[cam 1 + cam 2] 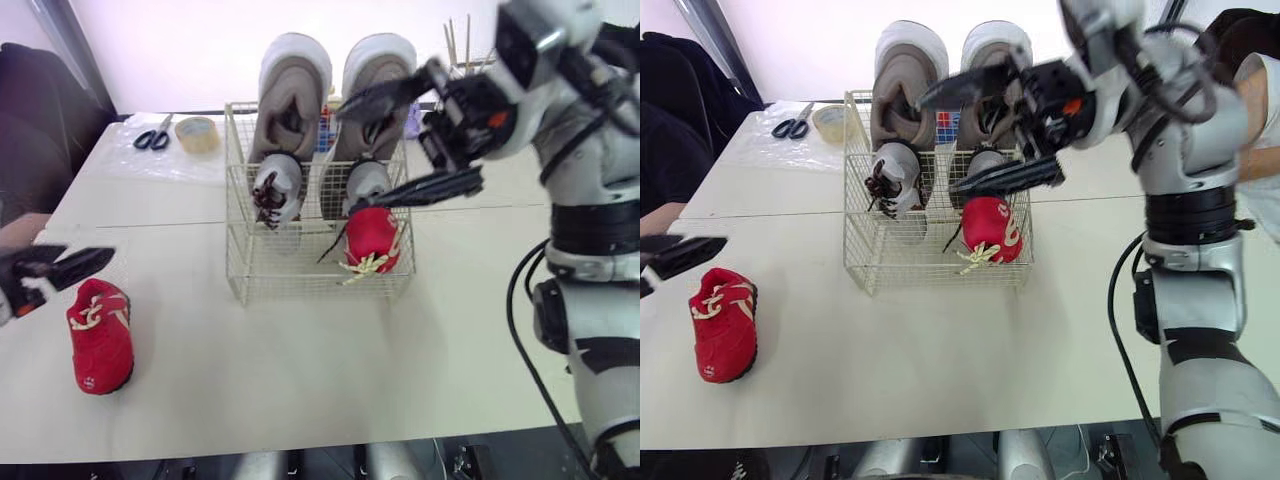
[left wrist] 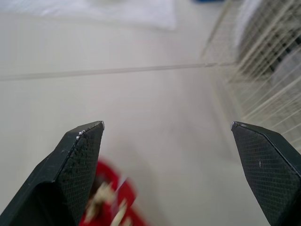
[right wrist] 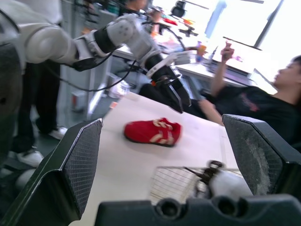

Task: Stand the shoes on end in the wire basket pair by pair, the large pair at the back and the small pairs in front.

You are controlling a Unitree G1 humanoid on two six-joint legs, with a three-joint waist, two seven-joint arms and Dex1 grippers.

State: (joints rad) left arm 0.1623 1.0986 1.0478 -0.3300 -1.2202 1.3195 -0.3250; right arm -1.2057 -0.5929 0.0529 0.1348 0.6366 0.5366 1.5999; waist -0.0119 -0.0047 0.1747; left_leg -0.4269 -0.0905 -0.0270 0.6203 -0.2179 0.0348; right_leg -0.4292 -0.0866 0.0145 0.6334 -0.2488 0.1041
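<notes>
Hovering near red shoe (image 1: 99, 335), left gripper (image 2: 167, 125) wide open, empty. Shoe lies flat on table (image 1: 300, 370), sole down, left of basket (image 1: 300, 285), well apart. Mate (image 1: 372, 238) stands on end at basket front right; space beside it, front left, looks free. Right gripper (image 1: 344, 158) wide open, empty, above basket. Shoe likely light, soft cloth upper, firmer sole; squashes if squeezed hard, low slip. Best hold: across sides at midfoot, fingers low near sole. Loose laces (image 1: 92, 312) may snag wire.
</notes>
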